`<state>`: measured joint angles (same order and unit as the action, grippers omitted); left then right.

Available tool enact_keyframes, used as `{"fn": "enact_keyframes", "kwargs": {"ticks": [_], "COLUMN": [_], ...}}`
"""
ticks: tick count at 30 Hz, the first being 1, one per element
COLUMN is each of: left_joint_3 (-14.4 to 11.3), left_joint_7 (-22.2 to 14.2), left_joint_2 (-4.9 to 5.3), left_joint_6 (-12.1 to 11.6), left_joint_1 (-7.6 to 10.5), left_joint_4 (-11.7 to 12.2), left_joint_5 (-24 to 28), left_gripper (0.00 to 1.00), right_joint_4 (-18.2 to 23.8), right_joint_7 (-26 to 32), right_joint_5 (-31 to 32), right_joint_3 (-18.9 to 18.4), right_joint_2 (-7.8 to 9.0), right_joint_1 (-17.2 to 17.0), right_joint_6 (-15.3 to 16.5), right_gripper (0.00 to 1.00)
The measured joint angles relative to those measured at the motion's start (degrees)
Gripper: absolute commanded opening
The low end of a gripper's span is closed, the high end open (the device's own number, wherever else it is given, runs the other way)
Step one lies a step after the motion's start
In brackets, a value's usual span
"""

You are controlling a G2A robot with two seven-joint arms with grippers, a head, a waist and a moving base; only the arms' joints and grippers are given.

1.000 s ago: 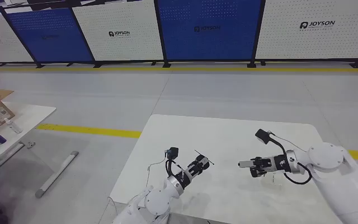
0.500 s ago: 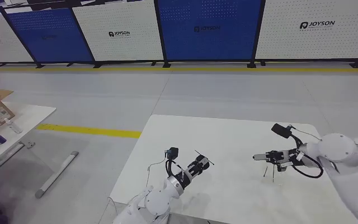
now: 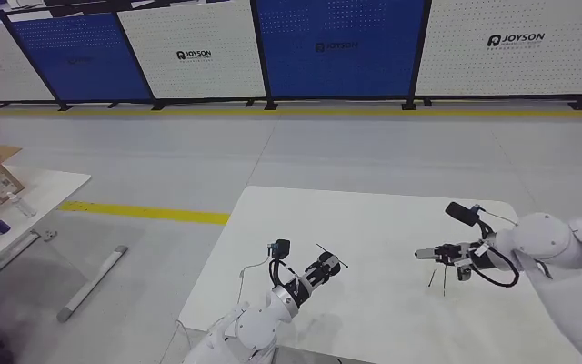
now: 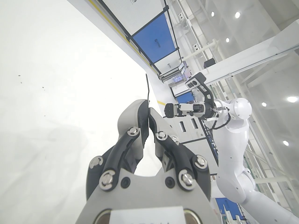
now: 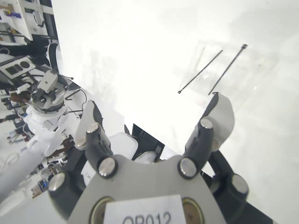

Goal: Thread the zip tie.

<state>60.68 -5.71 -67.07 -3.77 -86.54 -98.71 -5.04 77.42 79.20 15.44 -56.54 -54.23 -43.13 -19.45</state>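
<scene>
Now two arms are working over one white table point(image 3: 364, 214), and three thin black straps are showing in all: one held zip tie point(image 4: 147, 87) and two lying flat, the first loose zip tie point(image 5: 201, 71) and the second loose zip tie point(image 5: 227, 68). The left gripper point(image 4: 148, 104) is sitting in the lower middle of the top view, with its arm coming up from the bottom edge and pointing up and to the right. Its two fingers are squeezing tight together on the held zip tie, pinching it near its middle, so the strap is lying crosswise and sticking out on both sides of the fingertips, above the table. The right gripper point(image 3: 420, 255) is hanging at the right side of the top view, with its arm coming in from the right edge and pointing left. Both grippers are facing each other and sitting well apart. The right gripper's fingers are spreading wide and holding nothing. The two loose ties are lying side by side on the table, just below the right gripper in the top view, near each other but not touching. They are running almost the same way, but their little square heads are pointing opposite ways. From the right wrist, both are lying just past the open fingertips
</scene>
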Motion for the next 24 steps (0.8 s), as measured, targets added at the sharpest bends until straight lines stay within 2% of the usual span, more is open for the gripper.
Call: {"fn": "enact_keyframes", "kwargs": {"ticks": [1, 4, 7, 16, 20, 24], "left_joint_3": [0.0, 0.0, 0.0, 0.0, 0.0, 0.0], "left_joint_7": [0.0, 0.0, 0.0, 0.0, 0.0, 0.0], "left_joint_2": [0.0, 0.0, 0.0, 0.0, 0.0, 0.0], "left_joint_6": [0.0, 0.0, 0.0, 0.0, 0.0, 0.0], "left_joint_1": [0.0, 0.0, 0.0, 0.0, 0.0, 0.0], "left_joint_4": [0.0, 0.0, 0.0, 0.0, 0.0, 0.0], "left_joint_5": [0.0, 0.0, 0.0, 0.0, 0.0, 0.0], "left_gripper": [0.0, 0.0, 0.0, 0.0, 0.0, 0.0], "right_joint_4": [-0.39, -2.41, -3.58, -3.63, -2.47, -2.3], "right_joint_7": [0.18, 0.13, 0.45, 0.42, -1.03, 0.41], "right_joint_5": [0.99, 4.41, 8.79, 9.03, 10.46, 10.38], "right_joint_3": [-0.08, -0.6, 0.6, 0.82, 1.39, 2.97], "right_joint_2": [0.0, -0.14, -0.85, -0.96, -0.91, -1.22], "right_joint_1": [0.45, 1.6, 2.69, 2.82, 2.0, 2.4], "right_joint_6": [-1.55, -0.16, 0.02, -0.02, 2.09, 4.1], "right_gripper": [1.0, 1.0, 1.0, 1.0, 1.0, 1.0]}}
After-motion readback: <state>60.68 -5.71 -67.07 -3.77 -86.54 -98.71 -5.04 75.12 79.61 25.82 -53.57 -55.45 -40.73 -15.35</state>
